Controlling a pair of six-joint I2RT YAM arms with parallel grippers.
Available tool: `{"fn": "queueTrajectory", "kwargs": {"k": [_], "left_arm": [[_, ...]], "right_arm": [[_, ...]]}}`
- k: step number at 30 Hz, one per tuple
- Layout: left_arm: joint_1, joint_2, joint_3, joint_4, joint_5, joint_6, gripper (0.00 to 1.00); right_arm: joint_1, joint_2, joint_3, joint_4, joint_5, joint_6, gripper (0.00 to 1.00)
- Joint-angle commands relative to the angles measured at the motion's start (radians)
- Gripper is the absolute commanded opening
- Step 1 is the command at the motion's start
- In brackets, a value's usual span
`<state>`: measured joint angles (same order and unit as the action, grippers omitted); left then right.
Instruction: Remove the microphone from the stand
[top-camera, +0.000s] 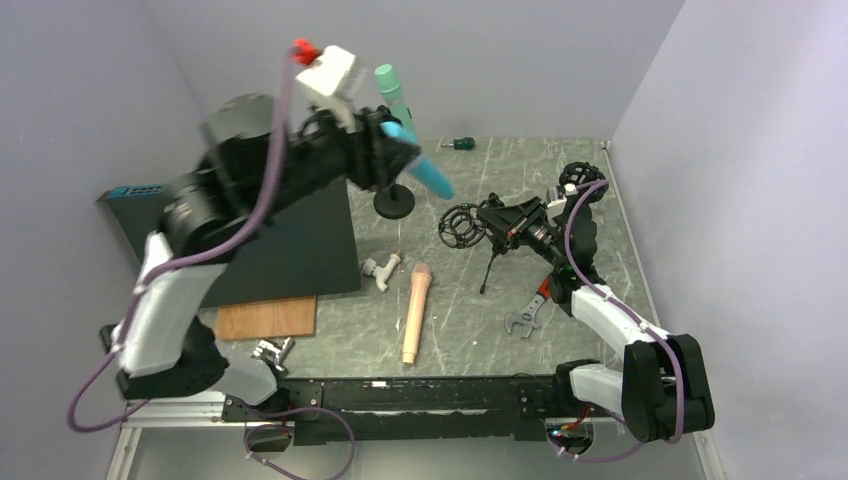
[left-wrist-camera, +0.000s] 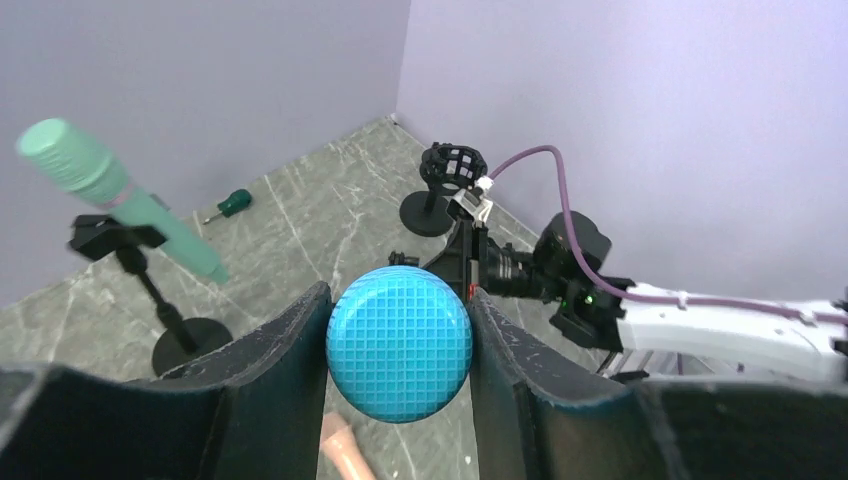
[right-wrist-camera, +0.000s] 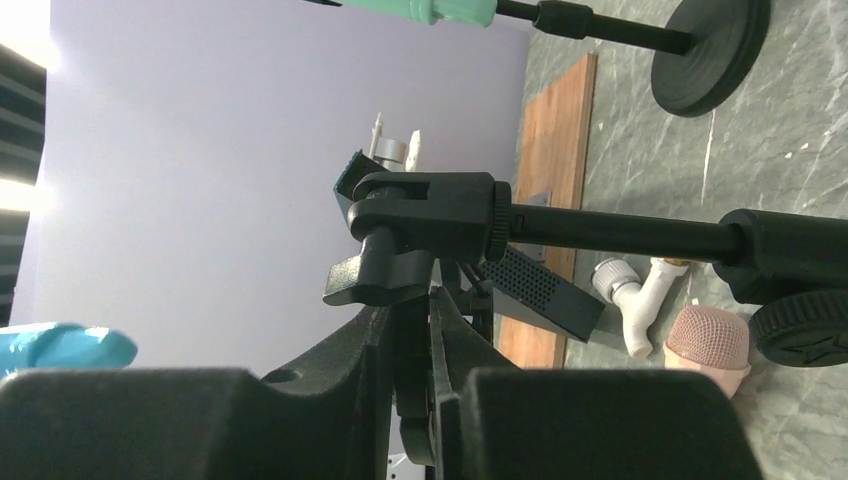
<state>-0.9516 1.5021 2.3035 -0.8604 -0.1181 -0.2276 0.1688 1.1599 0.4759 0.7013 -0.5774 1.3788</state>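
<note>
My left gripper (top-camera: 395, 150) is raised high at the back left, shut on a blue microphone (top-camera: 428, 176) that points down to the right. In the left wrist view its gridded blue head (left-wrist-camera: 400, 345) sits between my fingers (left-wrist-camera: 290, 350). My right gripper (top-camera: 512, 226) is shut on a black stand with an empty round shock mount (top-camera: 461, 226), tilted above the table. In the right wrist view my jaws pinch the stand's clamp joint (right-wrist-camera: 425, 215). The blue microphone's tip (right-wrist-camera: 65, 345) shows apart from it, at the left.
A green microphone (top-camera: 393, 92) sits on a round-based stand (top-camera: 394, 203) at the back. A beige microphone (top-camera: 416, 310), white pipe fitting (top-camera: 383, 270), wrench (top-camera: 525, 318), screwdriver (top-camera: 460, 143), second shock-mount stand (top-camera: 580, 178), black box (top-camera: 290, 245) and wooden board (top-camera: 265, 318) lie around.
</note>
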Motion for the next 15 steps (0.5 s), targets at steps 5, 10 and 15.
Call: {"fn": "queueTrajectory", "kwargs": {"k": [5, 10, 15], "left_arm": [[0.003, -0.188, -0.124, -0.361, -0.038, 0.014, 0.0], [0.03, -0.261, -0.526, -0.391, 0.012, -0.062, 0.0], [0.092, -0.311, -0.822, -0.222, 0.137, -0.133, 0.0]], "right_arm": [[0.005, 0.042, 0.001, -0.165, 0.002, -0.071, 0.0], [0.006, 0.034, -0.004, -0.167, 0.022, -0.07, 0.0], [0.006, 0.0, -0.004, -0.198, 0.034, -0.081, 0.0]]}}
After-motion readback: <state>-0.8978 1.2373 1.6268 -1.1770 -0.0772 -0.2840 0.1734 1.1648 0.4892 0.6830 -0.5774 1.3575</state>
